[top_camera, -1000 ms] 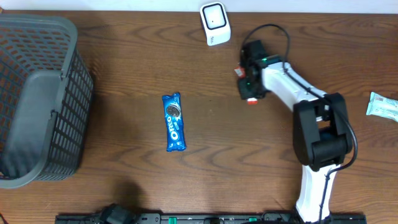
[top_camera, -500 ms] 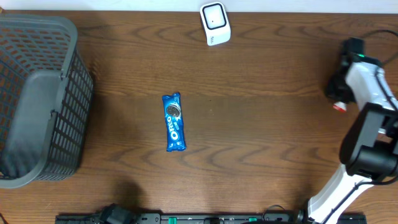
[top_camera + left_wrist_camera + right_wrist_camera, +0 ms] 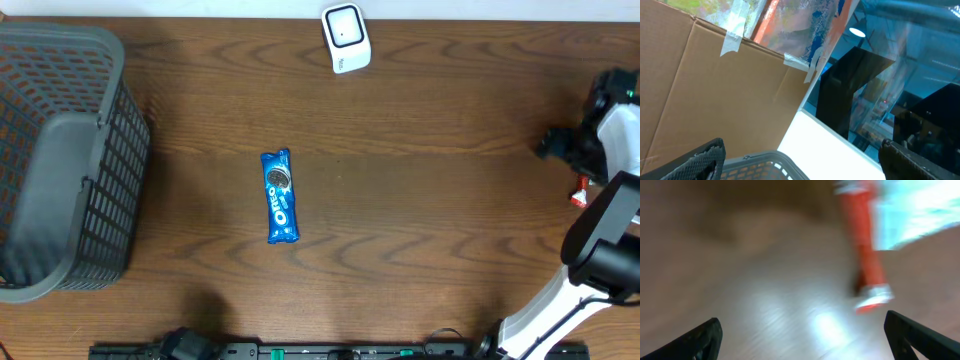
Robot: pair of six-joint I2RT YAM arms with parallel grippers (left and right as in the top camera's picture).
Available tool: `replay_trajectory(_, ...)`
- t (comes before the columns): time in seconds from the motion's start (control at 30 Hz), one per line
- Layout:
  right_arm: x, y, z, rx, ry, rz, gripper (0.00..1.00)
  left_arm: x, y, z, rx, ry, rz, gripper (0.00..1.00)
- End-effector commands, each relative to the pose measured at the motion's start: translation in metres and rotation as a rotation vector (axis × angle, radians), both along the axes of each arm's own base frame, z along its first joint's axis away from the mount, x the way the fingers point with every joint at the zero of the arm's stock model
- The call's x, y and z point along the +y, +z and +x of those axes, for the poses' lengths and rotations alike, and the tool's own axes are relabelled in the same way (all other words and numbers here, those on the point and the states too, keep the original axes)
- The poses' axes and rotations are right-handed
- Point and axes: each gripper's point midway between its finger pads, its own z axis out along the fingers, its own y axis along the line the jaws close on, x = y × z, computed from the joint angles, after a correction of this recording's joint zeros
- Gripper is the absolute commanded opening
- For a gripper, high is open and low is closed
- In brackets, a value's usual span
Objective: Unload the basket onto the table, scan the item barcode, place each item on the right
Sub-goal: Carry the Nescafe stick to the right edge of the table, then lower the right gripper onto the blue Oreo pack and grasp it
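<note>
Brown wood worktop [image 3: 420, 230] carries a blue Oreo pack [image 3: 280, 197] lying flat near its middle, well apart from the white scanner [image 3: 346, 38] at the far edge and from the grey basket [image 3: 120, 150] on the left. At the right edge is the right arm [image 3: 610, 140], and the right jaws stand wide apart with nothing between them. A small red item [image 3: 577, 190] lies free on the wood just beside that arm; the right wrist view shows it as a red streak next to a pale turquoise wrapper [image 3: 912, 207]. The left jaws are likewise spread wide and empty, tilted up toward a cardboard box [image 3: 725, 100]. My reading is that the red item is out of hand, so the step now is going for the next thing to scan, most likely the Oreo pack. That calls for an arm to reach to mid-worktop, close across the pack's narrow width and turn the barcode face to the scanner's window. No barcode shows on the pack's upper face, so it may be underneath. The right wrist view is badly smeared: what the red item is, and whether it touches the wrapper, I cannot tell; overhead, the frame edge cuts the right arm
</note>
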Motion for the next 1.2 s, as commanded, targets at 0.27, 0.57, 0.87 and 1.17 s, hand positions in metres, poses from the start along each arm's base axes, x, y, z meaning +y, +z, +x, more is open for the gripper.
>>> replay_trajectory(0.27,0.326,0.095,0.024,-0.260,0.619,0.843,0.99,0.003,0.000,-0.005,-0.017,0.003,-0.014,0.98)
replay_trajectory(0.57,0.490,0.024,-0.010,-0.188,0.957,0.705,0.99,0.003,0.000,-0.005,-0.017,0.003,-0.014,0.98)
replay_trajectory(0.87,0.541,-0.062,-0.026,-0.142,1.025,0.535,0.99,0.003,0.000,-0.005,-0.017,0.003,-0.014,0.98)
replay_trajectory(1.17,0.532,-0.128,-0.077,0.090,0.992,0.417,0.77,0.003,0.000,-0.005,-0.017,0.003,-0.014,0.98)
